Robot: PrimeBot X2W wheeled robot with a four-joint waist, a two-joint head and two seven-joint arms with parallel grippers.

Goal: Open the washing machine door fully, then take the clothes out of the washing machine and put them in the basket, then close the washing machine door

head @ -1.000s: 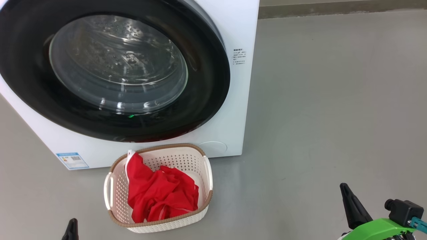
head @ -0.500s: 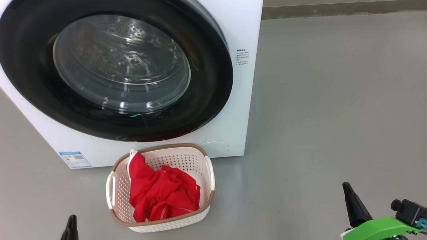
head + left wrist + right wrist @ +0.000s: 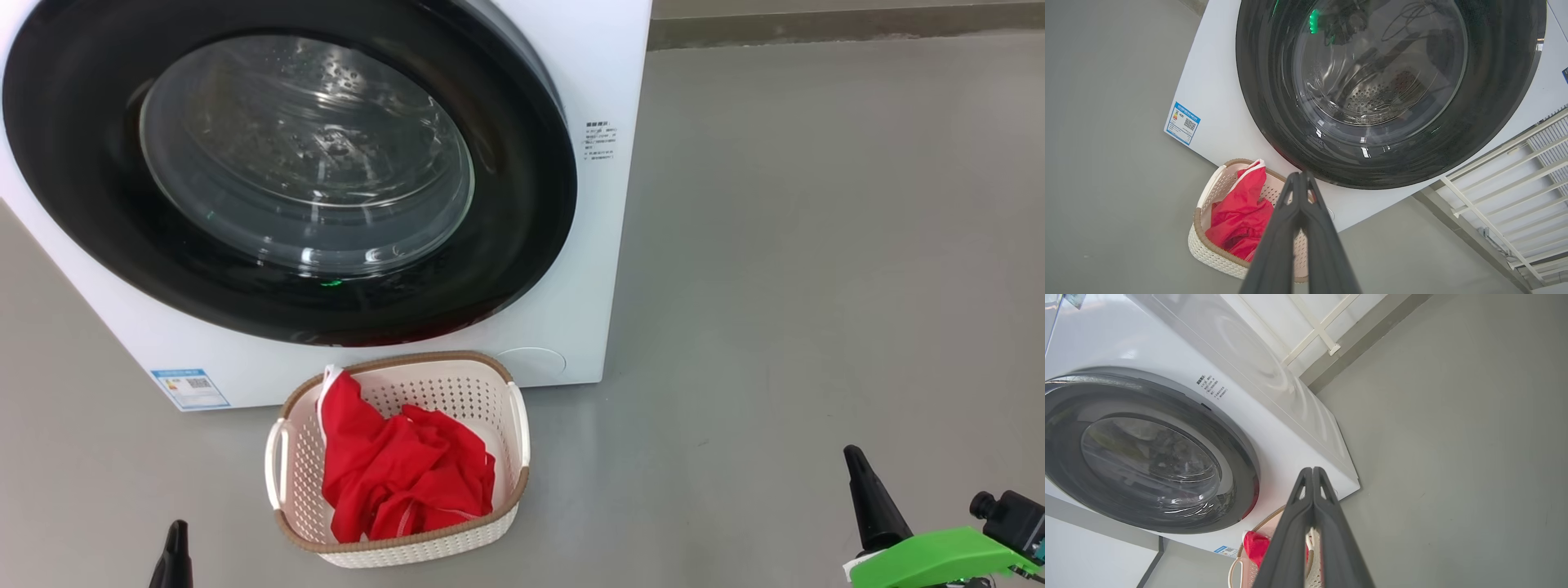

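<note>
The white washing machine (image 3: 588, 73) stands at the upper left, its round black door (image 3: 522, 196) lying flat against the front, glass window at its centre. Below it on the floor sits the cream basket (image 3: 408, 545) with the red clothes (image 3: 400, 478) bunched inside. My left gripper (image 3: 174, 551) pokes up at the bottom left, short of the basket. Lower right, my right gripper (image 3: 867, 490) hangs over bare floor. In the left wrist view the left gripper (image 3: 1300, 176) is shut and empty before the door (image 3: 1265, 81). The right gripper (image 3: 1312, 470) is shut and empty too.
Grey floor (image 3: 816, 245) spreads wide to the right of the machine. A blue label sticker (image 3: 189, 389) marks the machine's lower left corner. A white metal rack (image 3: 1527, 163) stands beside the washer in the left wrist view.
The whole head picture has slid slightly to the right, so the camera has moved. Both grippers stay shut and low; door, basket and clothes lie as before.
</note>
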